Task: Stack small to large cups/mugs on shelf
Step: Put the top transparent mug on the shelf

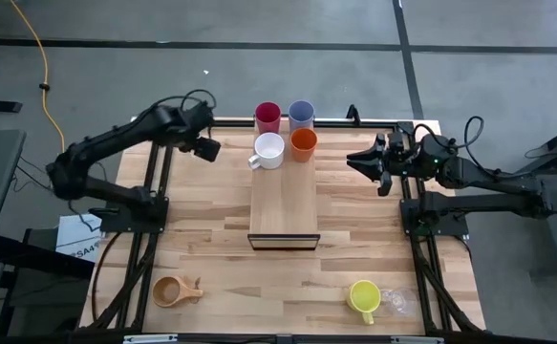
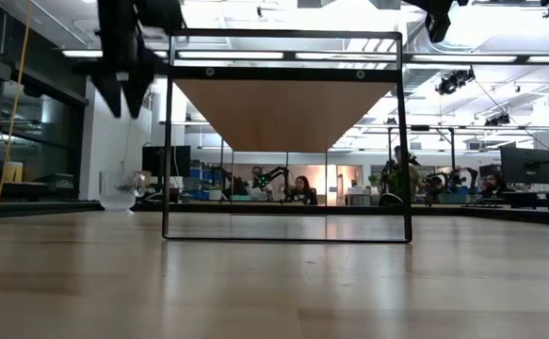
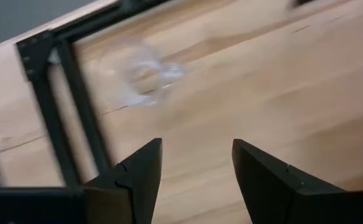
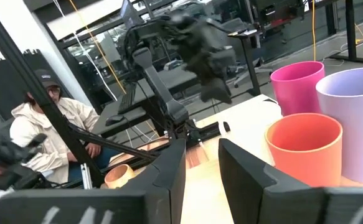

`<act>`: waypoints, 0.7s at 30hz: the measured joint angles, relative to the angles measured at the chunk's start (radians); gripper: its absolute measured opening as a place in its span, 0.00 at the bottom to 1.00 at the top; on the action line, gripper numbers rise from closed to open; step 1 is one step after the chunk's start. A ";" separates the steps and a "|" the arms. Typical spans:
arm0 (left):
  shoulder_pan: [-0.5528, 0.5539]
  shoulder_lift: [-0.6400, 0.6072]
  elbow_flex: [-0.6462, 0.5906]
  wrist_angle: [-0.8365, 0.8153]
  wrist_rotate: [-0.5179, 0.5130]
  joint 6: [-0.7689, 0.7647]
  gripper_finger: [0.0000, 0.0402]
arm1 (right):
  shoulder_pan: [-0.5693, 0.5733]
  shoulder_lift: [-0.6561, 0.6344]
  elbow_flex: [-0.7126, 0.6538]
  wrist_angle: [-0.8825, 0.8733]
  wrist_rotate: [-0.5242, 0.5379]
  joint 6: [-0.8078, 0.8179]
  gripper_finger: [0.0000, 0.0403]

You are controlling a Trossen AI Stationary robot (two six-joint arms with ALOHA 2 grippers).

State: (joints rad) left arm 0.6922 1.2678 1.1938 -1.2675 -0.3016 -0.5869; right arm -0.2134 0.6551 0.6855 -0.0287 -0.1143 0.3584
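On the far end of the shelf (image 1: pixel 283 203) stand four cups in a tight square: a red tumbler (image 1: pixel 267 118) and a lavender tumbler (image 1: pixel 301 114) behind, a white mug (image 1: pixel 269 150) and an orange tumbler (image 1: pixel 303 144) in front, the pairs touching or nearly so. The white mug's handle points toward the left arm's side. The near stretch of the shelf is bare wood.

The right gripper (image 1: pixel 357 160) hangs just beside the orange tumbler, apart from it, its fingers (image 4: pixel 169 177) partly spread with a narrow gap and nothing between them. Its wrist view shows the orange, red and lavender tumblers close ahead, and a person (image 4: pixel 44 134) in a light jacket seated beyond the table.

The left gripper (image 1: pixel 208 149) hovers well to the left of the white mug, its fingers (image 3: pixel 141 180) standing well apart and empty over bare table (image 1: pixel 211 258).

At the table's near edge lie a wooden cup (image 1: pixel 171 291) on the left side, and a yellow mug (image 1: pixel 363 296) with a clear glass (image 1: pixel 396 302) just beside it on the right. Black frame rails (image 1: pixel 154 191) run along both sides.
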 joint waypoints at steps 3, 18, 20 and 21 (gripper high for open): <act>0.093 0.090 0.000 -0.008 0.011 0.076 0.45 | 0.000 0.000 0.000 -0.002 0.000 0.000 0.22; 0.245 0.304 0.000 0.120 0.075 0.330 0.45 | 0.000 0.000 0.000 -0.032 0.000 -0.008 0.22; 0.245 0.324 0.000 0.122 0.078 0.345 0.45 | 0.000 0.000 0.000 -0.032 0.000 -0.008 0.22; 0.246 0.334 -0.002 0.123 0.081 0.350 0.45 | 0.000 0.000 0.000 -0.032 0.000 -0.008 0.22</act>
State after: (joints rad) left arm 0.9377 1.6022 1.1920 -1.1444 -0.2208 -0.2367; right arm -0.2134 0.6552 0.6856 -0.0603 -0.1144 0.3502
